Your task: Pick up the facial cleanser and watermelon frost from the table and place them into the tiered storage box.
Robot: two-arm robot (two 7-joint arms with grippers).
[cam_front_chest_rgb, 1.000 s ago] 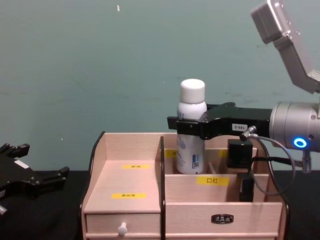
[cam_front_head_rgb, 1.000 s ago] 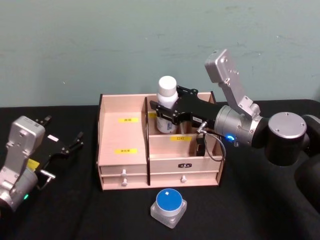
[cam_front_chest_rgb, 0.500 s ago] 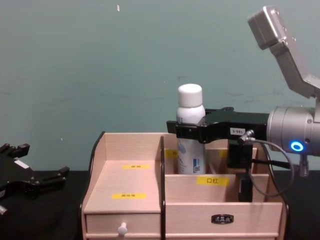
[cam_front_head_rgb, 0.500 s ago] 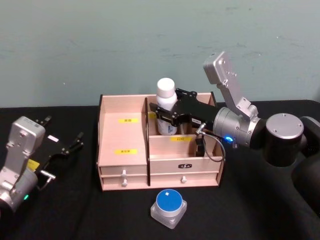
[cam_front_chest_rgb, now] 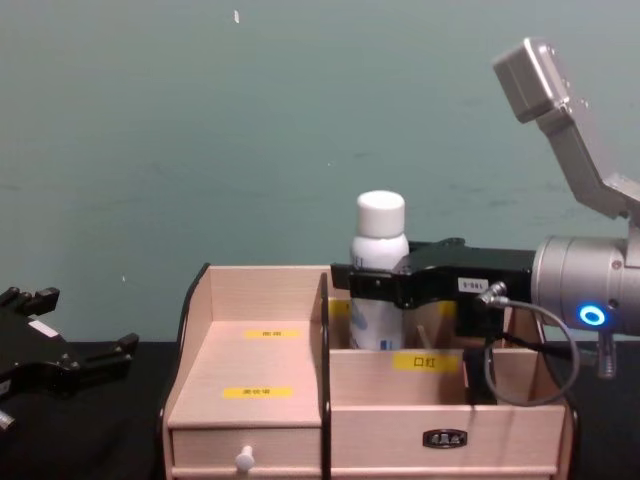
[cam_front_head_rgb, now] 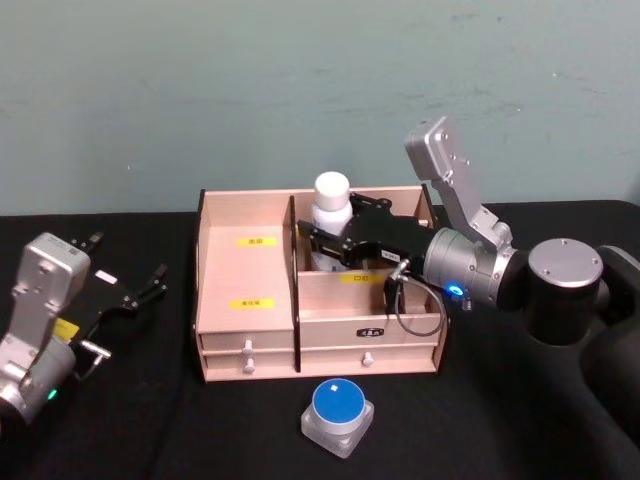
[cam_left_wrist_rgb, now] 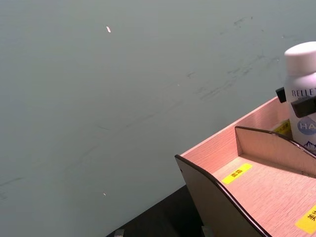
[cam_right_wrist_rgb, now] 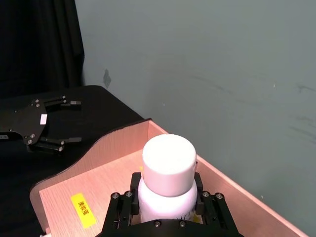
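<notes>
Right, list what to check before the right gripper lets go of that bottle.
1. Grip: right gripper is shut on the white bottle, just below its cap: ok.
2. Bottle upright: ok.
3. Bottle inside the tiered storage box: in the chest view its lower part sits behind the wall of the rear compartment, right of the divider: ok.
4. Bottle base resting on the compartment floor: hidden by the wall: cannot tell.
5. Left gripper clear of the box: open, off to the box's left: ok.
6. Second item stowed: blue-lidded jar stands on the table in front of the box: not ok.
</notes>
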